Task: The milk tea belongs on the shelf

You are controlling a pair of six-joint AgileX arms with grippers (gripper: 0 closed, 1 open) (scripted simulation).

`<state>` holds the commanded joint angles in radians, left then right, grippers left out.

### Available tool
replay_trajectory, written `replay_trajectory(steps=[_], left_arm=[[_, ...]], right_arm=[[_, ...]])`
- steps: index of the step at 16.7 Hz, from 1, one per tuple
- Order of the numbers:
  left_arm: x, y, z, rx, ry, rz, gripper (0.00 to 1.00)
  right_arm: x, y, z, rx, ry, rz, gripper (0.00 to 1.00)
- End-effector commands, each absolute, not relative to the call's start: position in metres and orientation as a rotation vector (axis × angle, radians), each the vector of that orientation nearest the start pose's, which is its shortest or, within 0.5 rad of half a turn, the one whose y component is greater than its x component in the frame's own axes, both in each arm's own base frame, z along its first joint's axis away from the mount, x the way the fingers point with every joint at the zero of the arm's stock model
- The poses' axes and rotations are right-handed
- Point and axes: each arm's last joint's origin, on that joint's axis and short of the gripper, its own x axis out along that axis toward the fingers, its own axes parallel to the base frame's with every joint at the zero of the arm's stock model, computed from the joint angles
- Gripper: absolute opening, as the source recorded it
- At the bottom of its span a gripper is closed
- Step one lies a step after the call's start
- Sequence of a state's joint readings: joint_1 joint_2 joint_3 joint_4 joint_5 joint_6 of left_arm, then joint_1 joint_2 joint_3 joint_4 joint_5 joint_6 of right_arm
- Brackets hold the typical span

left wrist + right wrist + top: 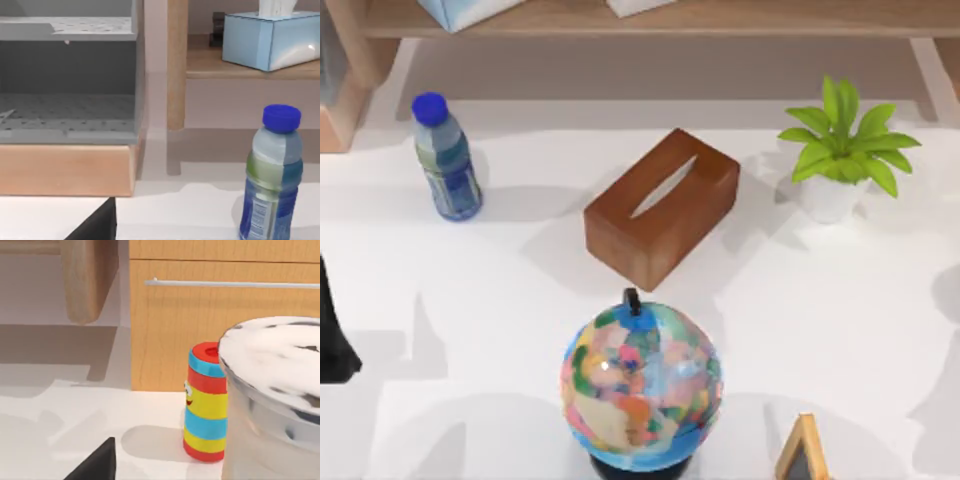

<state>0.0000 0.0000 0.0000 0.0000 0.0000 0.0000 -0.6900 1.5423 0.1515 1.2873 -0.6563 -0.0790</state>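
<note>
A wide cup [272, 400] with a white top and a silvery wall stands very close in the right wrist view; I take it for the milk tea. The shelf [720, 20], a long light-brown wooden board, runs along the table's far edge, with its thick post [177, 65] rising beside the board [240, 70] in the left wrist view. My left gripper [332, 335] is a dark shape at the table's left edge, parked. A dark part of my right gripper [97, 464] shows low in the right wrist view, short of the cup.
A blue-capped bottle [445, 160] stands at the back left and a brown tissue box [662, 205] in the middle. A globe [640, 378] is at the front, a potted plant [840, 155] at the back right. A striped can [205, 402] stands beside the cup. A blue tissue box [270, 37] sits on the shelf.
</note>
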Motion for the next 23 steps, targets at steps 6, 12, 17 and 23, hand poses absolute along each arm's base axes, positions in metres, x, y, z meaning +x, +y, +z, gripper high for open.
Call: replay_trajectory(steps=[6,12,17,23], left_arm=[[0.106,-0.001,0.160,0.000,0.000,0.000,1.00],[0.106,-0.001,0.160,0.000,0.000,0.000,1.00],[0.106,-0.001,0.160,0.000,0.000,0.000,1.00],[0.106,-0.001,0.160,0.000,0.000,0.000,1.00]], right_arm=[[0.166,-0.150,0.089,-0.011,0.100,-0.016,1.00],[0.163,-0.154,0.083,-0.011,0.098,-0.017,1.00],[0.174,-0.156,0.082,-0.010,0.099,-0.016,1.00],[0.232,-0.157,0.076,-0.011,0.098,-0.017,1.00]])
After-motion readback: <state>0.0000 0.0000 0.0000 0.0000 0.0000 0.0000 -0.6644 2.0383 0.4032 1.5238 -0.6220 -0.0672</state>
